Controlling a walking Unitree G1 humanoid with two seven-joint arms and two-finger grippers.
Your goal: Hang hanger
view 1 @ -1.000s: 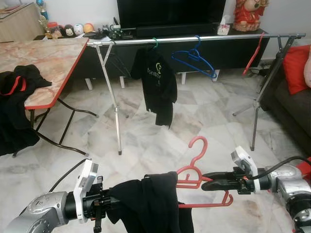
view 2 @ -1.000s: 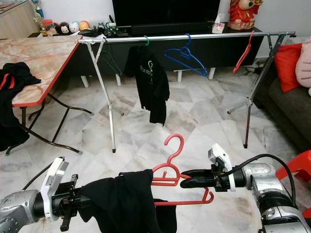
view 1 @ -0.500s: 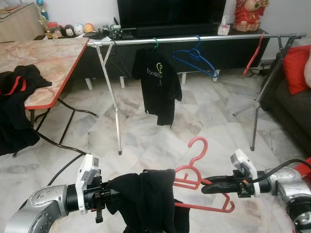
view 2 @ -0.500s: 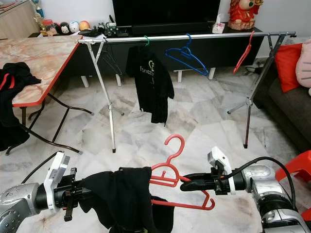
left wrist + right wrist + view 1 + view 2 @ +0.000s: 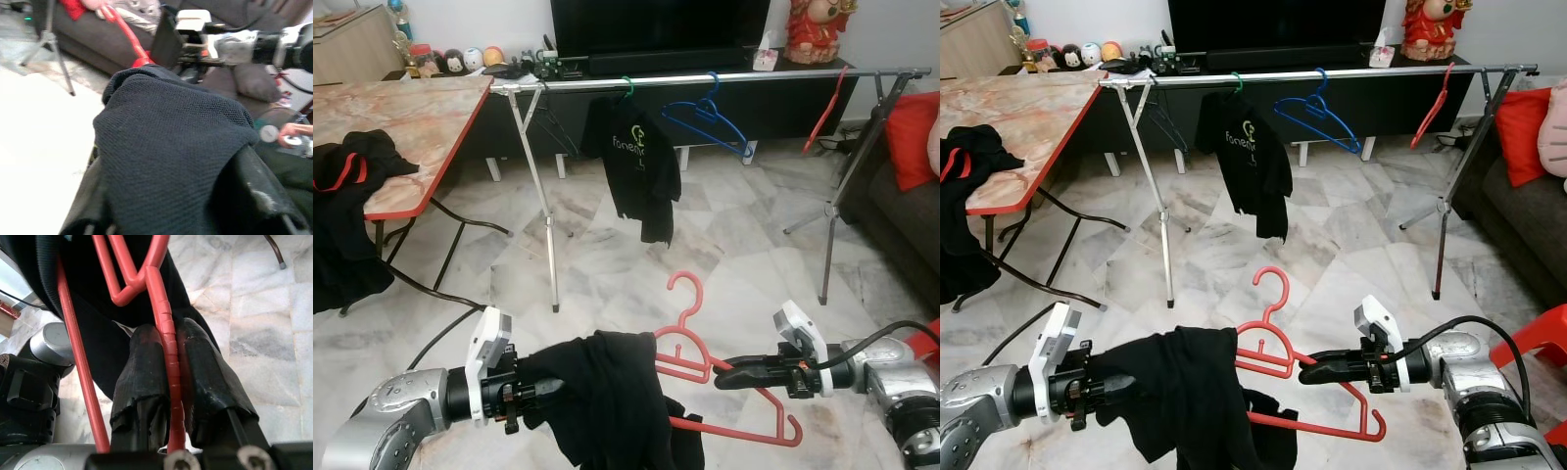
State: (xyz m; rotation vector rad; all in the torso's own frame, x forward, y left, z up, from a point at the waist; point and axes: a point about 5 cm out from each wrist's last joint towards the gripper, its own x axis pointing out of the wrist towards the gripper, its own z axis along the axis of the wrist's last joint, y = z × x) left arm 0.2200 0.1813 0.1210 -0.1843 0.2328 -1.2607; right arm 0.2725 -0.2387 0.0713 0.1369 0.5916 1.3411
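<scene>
A clothes rack (image 5: 705, 78) spans the room ahead, with a table (image 5: 401, 117) to its left and a TV cabinet (image 5: 744, 98) behind it. On its rail hang a T-shirt (image 5: 641, 162), then two empty hangers (image 5: 710, 122) to the right. Nearest the robot, a garment (image 5: 607, 392) sits left of a hanger (image 5: 700, 357), the left gripper (image 5: 543, 390) and right gripper (image 5: 729, 375) flanking them.

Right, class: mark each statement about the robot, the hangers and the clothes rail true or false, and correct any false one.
1. The right hand is shut on the red hanger. True.
2. The left hand holds a white towel. False: it grips a black garment.
3. A blue hanger hangs bare on the rail. True.
4. The black T-shirt on the rail hangs from a red hanger. False: its hook is green.
5. The black garment lies on the floor. False: it is held up between the hands.
</scene>
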